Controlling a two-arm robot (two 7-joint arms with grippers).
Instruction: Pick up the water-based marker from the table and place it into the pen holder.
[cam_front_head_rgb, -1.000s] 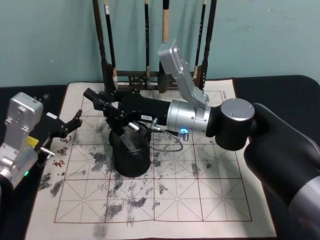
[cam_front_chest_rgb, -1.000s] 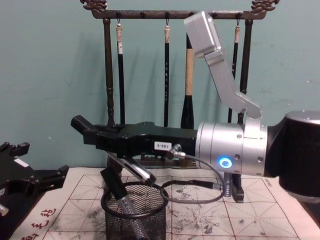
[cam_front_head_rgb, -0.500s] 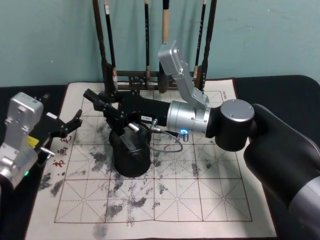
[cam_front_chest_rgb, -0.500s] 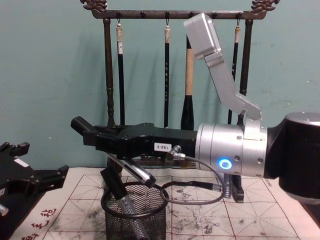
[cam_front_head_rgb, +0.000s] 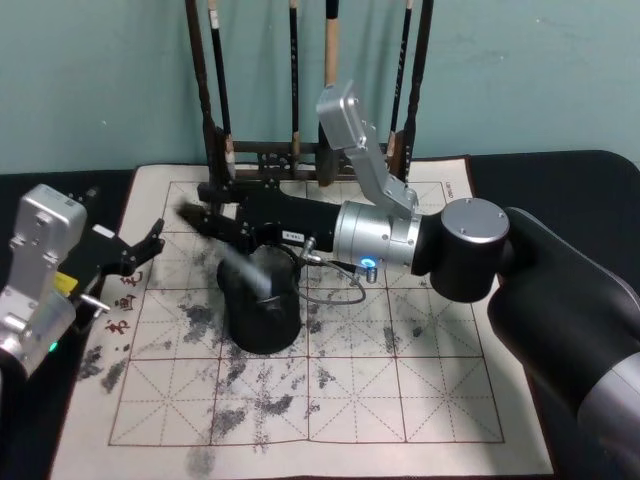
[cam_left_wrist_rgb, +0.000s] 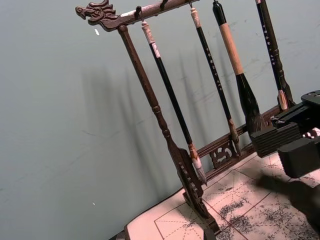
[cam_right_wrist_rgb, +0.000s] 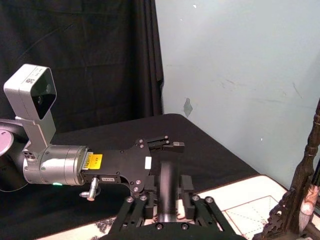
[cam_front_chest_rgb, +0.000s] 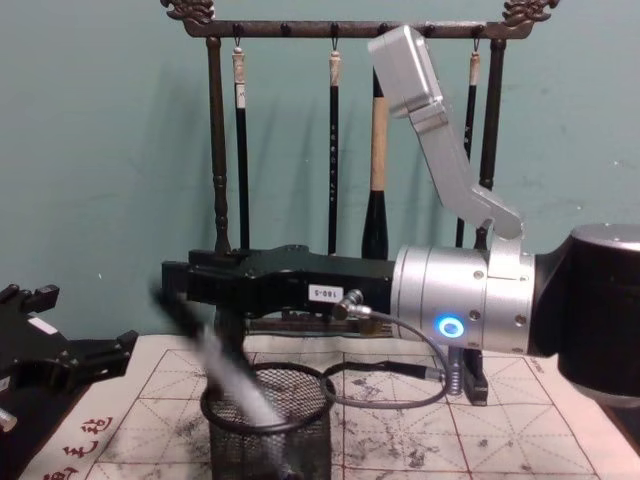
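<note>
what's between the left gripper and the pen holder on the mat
In the head view, only bare mat with red grid lines, red characters and grey ink smudges lies between the left gripper and the pen holder.

right gripper (cam_front_head_rgb: 205, 222) over pen holder (cam_front_head_rgb: 261, 310); left gripper (cam_front_head_rgb: 140, 246) apart.

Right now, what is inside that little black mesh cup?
A blurred marker slants down into the mesh cup, under the right gripper. Its lower end is hidden behind the mesh, so the cup's bottom cannot be seen.
</note>
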